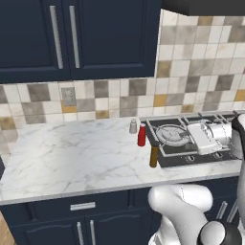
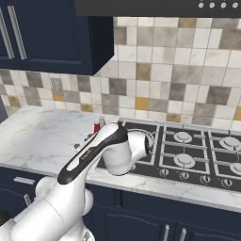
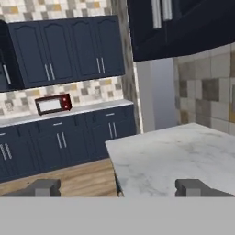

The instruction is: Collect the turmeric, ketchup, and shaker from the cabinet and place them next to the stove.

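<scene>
Turmeric (image 1: 153,156), ketchup (image 1: 141,135) and shaker (image 1: 133,126) stand on the worktop (image 1: 72,153) just beside the stove's (image 1: 191,143) left edge; fingers (image 3: 189,187) wide apart, holding nothing

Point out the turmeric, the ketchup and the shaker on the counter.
turmeric (image 1: 153,156): left base view, middle of the brown jar body.
ketchup (image 1: 141,136): left base view, red body below the neck.
shaker (image 1: 133,127): left base view, grey cylinder's middle.
</scene>
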Robot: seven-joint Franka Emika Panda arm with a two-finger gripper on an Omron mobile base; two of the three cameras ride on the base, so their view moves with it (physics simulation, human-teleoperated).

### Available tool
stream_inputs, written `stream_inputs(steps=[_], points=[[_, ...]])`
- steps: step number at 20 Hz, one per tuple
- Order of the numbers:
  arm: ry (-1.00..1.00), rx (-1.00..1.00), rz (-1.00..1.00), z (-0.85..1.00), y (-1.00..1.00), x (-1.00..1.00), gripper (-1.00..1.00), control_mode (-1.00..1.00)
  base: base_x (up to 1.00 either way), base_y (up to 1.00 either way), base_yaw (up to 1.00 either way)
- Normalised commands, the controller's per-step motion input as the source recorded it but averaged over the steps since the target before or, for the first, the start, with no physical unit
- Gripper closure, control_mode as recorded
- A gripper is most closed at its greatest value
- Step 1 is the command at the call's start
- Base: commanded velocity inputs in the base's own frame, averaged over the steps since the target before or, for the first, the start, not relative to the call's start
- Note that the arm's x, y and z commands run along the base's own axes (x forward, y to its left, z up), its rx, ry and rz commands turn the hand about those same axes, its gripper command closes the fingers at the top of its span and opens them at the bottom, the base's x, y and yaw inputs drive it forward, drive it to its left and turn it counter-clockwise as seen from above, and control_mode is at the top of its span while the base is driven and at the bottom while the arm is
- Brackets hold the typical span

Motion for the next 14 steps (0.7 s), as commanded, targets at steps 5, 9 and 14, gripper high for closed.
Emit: stream_inputs(steps=[5,9,14], points=[[0.00,-0.12,0.00,0.73,0.24,-0.64,-1.00,-1.00,0.00,0.00,0.00],[0.00,-0.21,0.03,0.87,0.39,-0.16,-1.00,-1.00,0.00,0.00,0.00],[0.02,-0.20,0.05,0.61,0.36,-0.02,-1.00,-1.00,0.00,0.00,0.00]])
